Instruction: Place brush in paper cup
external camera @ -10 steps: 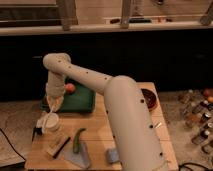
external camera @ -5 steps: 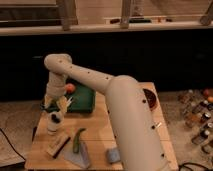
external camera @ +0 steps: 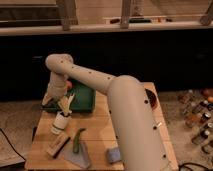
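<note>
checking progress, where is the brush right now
Camera view, left side of the table: the brush sticks up from the paper cup, right under the gripper, in front of the green tray.

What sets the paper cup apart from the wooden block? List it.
The paper cup is white and stands upright; the wooden block is tan and lies flat. The cup has the brush poking out, the block nothing. Both sit on the table. The gripper hangs just above the cup.
</note>
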`<state>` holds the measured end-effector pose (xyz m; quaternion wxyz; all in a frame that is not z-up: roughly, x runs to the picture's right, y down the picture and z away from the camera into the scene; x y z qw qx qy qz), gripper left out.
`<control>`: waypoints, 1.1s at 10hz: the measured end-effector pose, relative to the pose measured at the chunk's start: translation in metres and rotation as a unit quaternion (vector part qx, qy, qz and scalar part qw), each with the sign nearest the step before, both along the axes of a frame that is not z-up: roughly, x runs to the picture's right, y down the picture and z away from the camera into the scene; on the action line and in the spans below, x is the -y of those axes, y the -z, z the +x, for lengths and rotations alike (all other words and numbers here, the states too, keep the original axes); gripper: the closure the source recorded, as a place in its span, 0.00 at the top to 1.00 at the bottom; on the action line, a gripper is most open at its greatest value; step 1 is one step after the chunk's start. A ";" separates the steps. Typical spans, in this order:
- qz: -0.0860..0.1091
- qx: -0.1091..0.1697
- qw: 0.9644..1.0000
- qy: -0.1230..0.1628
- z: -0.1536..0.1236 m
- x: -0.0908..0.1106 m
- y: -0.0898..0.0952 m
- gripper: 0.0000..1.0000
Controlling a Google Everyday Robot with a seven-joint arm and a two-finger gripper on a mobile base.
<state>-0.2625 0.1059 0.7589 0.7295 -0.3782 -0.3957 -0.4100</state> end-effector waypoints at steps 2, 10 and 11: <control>0.000 0.000 1.000 -0.001 0.000 0.001 0.000 0.80; 0.004 0.011 1.000 -0.001 0.001 0.001 0.002 0.80; 0.004 0.012 1.000 -0.002 0.001 0.000 0.002 0.80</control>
